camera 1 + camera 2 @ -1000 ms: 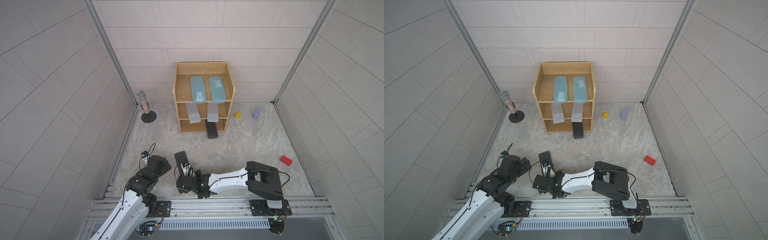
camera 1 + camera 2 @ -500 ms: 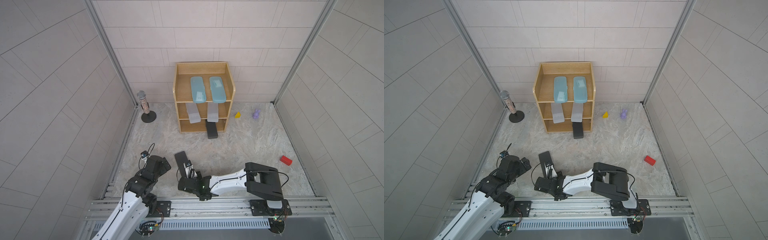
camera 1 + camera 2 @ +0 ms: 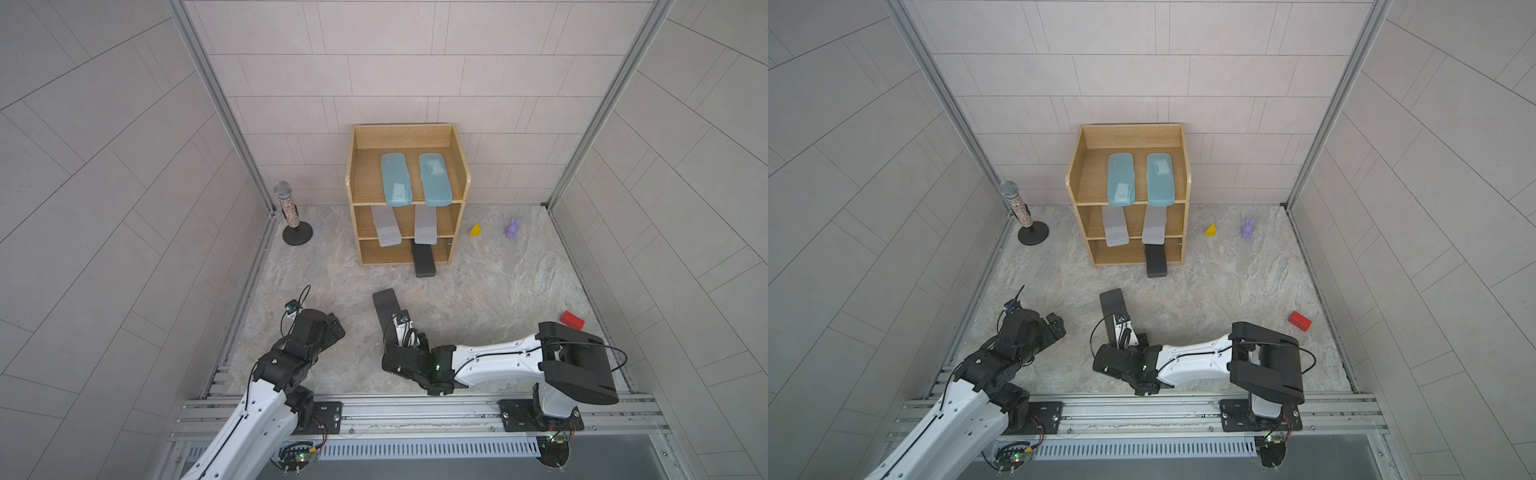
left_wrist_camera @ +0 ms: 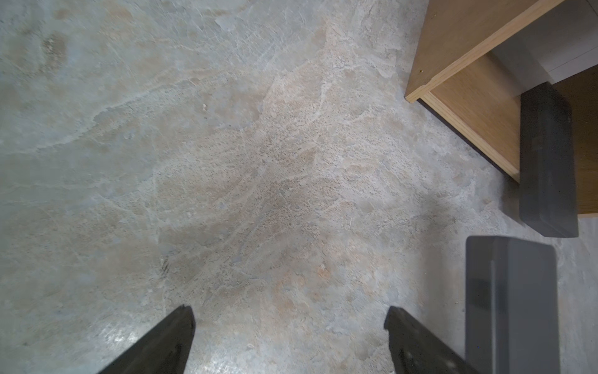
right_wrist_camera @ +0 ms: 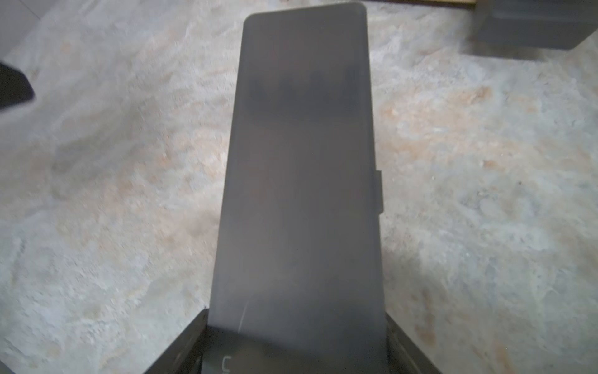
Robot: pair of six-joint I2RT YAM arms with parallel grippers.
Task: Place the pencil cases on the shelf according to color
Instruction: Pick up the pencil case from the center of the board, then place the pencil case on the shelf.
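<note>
Robot's right gripper (image 5: 296,343) clamped across near short end of black case (image 3: 384,305), jaws pressed against both long edges. Case pointed toward shelf (image 3: 357,187), well apart from it, over mottled stone-look floor (image 3: 478,299); whether lifted clear, unclear. Nearby left gripper (image 4: 289,320) gaped empty. Case looked rigid, light, matte plastic: flat rectangle, rounded corners, small latch (image 5: 378,191) on one edge. Smooth sides likely slippery; end hold risked droop. Second black case (image 3: 424,262) jutted from bottom tier, grey pair (image 3: 385,226) middle, blue pair (image 3: 395,178) top.
</note>
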